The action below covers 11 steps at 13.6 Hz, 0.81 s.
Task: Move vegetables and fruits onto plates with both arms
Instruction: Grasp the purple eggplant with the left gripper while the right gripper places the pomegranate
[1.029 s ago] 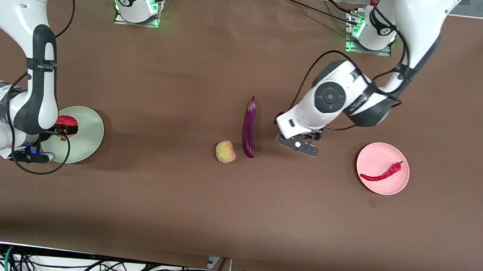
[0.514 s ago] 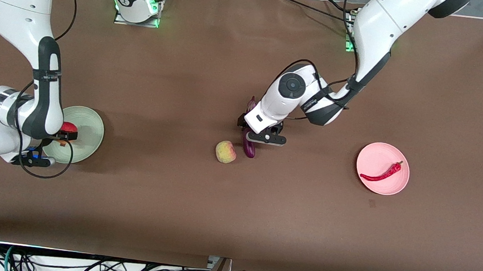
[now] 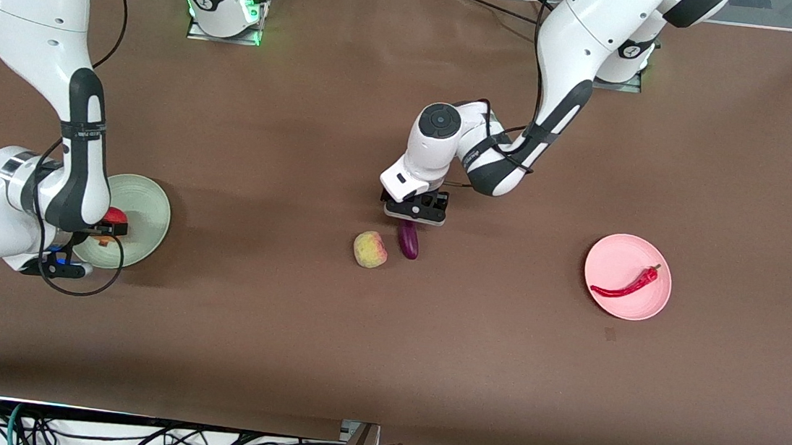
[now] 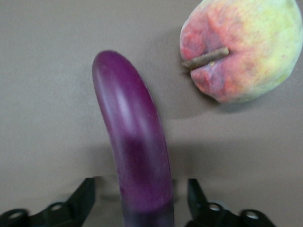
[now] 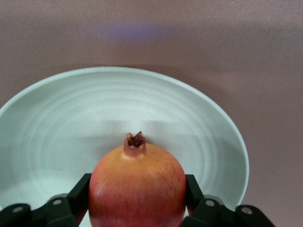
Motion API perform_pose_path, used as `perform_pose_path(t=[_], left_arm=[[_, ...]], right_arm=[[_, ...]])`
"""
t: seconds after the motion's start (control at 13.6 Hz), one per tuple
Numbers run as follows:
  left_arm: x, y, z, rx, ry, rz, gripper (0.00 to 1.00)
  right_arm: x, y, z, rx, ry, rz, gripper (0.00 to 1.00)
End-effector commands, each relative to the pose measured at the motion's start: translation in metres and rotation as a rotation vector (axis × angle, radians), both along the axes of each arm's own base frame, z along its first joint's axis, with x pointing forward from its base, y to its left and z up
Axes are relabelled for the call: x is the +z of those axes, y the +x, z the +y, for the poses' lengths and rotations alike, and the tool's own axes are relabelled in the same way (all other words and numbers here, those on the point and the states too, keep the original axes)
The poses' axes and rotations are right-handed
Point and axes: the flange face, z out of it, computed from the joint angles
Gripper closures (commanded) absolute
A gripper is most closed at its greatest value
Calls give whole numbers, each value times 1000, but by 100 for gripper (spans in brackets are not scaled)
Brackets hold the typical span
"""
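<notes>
While left jaws straddle the eggplant [image 4: 135, 146] unclosed, right jaws flank red fruit [image 5: 137, 189] on green plate [image 5: 57, 123], grip unclear.

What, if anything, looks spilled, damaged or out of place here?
Nothing stands out. The chili pepper lies on the pink plate, the pomegranate sits over the green plate between the right claw fingers, and the eggplant and peach lie intact on the table.
</notes>
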Motion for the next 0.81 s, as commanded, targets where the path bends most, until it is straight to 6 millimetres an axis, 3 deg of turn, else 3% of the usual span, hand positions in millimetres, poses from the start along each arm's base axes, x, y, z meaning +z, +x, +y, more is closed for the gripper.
perform_pose_path(t=[0.0,0.07,0.22,0.44,0.66,0.73], left_arm=[[3,18,9,22,3,-37,92],[9,22,12,30,5,-41,100],[34,28,18,39,32,-54,100],[91,35,43,69,220,-30,100],[146,44,71,72,394,29,100],[162,52,88,63,467,76,100]], right_arm=[[18,7,0,6,14,-30,0],[31,12,6,16,16,-52,0],[45,14,26,33,30,-45,0],[69,22,75,77,49,-43,1],[77,22,151,15,78,-57,0],[78,20,191,-5,83,-69,0]])
